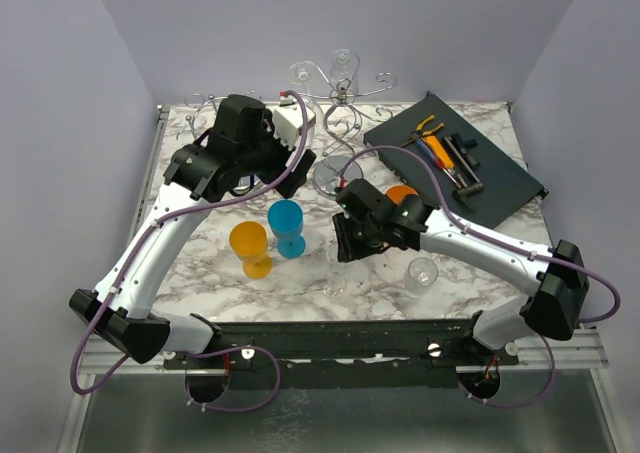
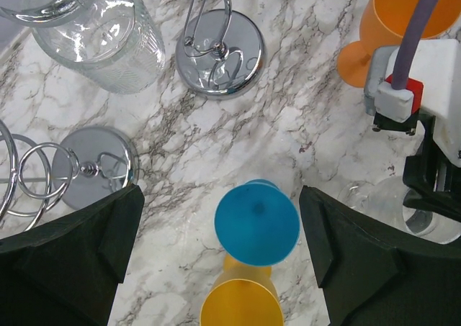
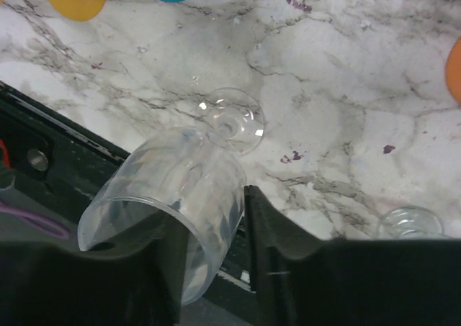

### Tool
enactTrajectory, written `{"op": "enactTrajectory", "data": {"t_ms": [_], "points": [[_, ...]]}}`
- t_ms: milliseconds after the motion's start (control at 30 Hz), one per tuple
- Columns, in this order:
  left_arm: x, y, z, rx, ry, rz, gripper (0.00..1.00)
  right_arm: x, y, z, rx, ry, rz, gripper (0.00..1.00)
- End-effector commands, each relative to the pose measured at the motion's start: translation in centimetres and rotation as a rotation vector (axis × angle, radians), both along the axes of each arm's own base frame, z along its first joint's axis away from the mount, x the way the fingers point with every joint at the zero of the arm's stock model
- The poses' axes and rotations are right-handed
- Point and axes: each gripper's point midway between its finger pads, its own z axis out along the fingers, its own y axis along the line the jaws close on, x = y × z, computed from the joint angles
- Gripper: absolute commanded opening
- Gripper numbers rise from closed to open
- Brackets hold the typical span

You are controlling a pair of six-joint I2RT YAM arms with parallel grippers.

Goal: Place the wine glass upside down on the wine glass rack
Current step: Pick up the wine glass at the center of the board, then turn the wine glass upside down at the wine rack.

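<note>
The clear wine glass point(image 3: 180, 189) stands near the table's front edge, its foot point(image 3: 232, 121) on the marble; in the top view the wine glass point(image 1: 335, 278) shows just under my right gripper point(image 1: 342, 245). My right gripper point(image 3: 209, 211) is partly closed at the bowl. One finger point(image 3: 288, 268) lies against the bowl's outer side, and the other shows through the glass. Whether they pinch it is unclear. The chrome wire rack point(image 1: 343, 103) stands at the back, its round base point(image 2: 220, 52) in the left wrist view. My left gripper point(image 2: 220, 225) hangs open above a blue goblet point(image 2: 257, 224).
A yellow goblet point(image 1: 250, 248) stands beside the blue goblet point(image 1: 287, 225). An orange cup point(image 1: 400, 193), a small clear glass point(image 1: 421, 273) and a dark tool tray point(image 1: 455, 158) are on the right. Clear glasses point(image 1: 343, 63) hang on the rack. A ribbed glass hangs near a second chrome base point(image 2: 94, 168).
</note>
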Motion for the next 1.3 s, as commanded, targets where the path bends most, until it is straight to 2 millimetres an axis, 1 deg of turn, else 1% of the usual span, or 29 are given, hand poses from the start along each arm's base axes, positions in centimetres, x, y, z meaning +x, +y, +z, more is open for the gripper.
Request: {"op": "enactTrajectory", "data": {"t_ms": [0, 33, 133, 167, 267, 333, 567, 667, 733, 833, 900, 1000, 1167, 1267], "points": [[0.1, 0.7, 0.8, 0.019, -0.031, 0.015, 0.98, 0.9, -0.1, 1.0, -0.014, -0.056, -0.028, 0.31], [0.0, 0.8, 0.9, 0.019, -0.033, 0.012, 0.98, 1.1, -0.2, 1.1, -0.015, -0.061, -0.031, 0.26], [-0.2, 0.9, 0.9, 0.024, -0.044, -0.001, 0.98, 1.4, -0.6, 1.5, -0.025, -0.085, -0.048, 0.05], [-0.3, 0.9, 0.8, 0.028, -0.045, -0.008, 0.98, 1.5, -0.8, 1.8, -0.025, -0.097, -0.056, 0.01], [-0.8, 0.9, 0.9, 0.028, -0.052, -0.027, 0.98, 2.3, -2.0, 3.4, -0.026, -0.166, -0.106, 0.0], [-1.0, 0.8, 1.0, 0.021, -0.054, -0.039, 0.98, 2.7, -2.8, 5.1, -0.015, -0.223, -0.122, 0.0], [-2.5, -0.6, 1.5, -0.065, -0.004, -0.092, 0.98, 3.4, -7.4, 12.8, 0.019, -0.42, -0.237, 0.0], [-3.0, -1.2, 1.6, -0.103, 0.027, -0.107, 0.98, 3.9, -9.4, 16.4, 0.074, -0.515, -0.323, 0.0], [-3.2, -1.8, 1.9, -0.136, 0.046, -0.118, 0.98, 4.2, -10.1, 18.5, 0.139, -0.578, -0.374, 0.0], [-3.8, -2.7, 2.3, -0.186, 0.075, -0.144, 0.98, 4.5, -10.4, 21.3, 0.27, -0.661, -0.417, 0.0], [-4.1, -3.1, 2.7, -0.213, 0.087, -0.163, 0.98, 4.7, -10.2, 22.4, 0.328, -0.698, -0.43, 0.01], [-4.4, -3.6, 3.0, -0.236, 0.098, -0.189, 0.98, 5.2, -10.0, 23.4, 0.365, -0.73, -0.447, 0.0], [-5.0, -4.5, 2.5, -0.265, 0.154, -0.222, 0.98, 5.7, -9.0, 25.4, 0.449, -0.772, -0.448, 0.0], [-4.9, -5.0, 2.3, -0.284, 0.182, -0.23, 0.95, 5.9, -8.0, 26.3, 0.49, -0.788, -0.428, 0.0]]}}
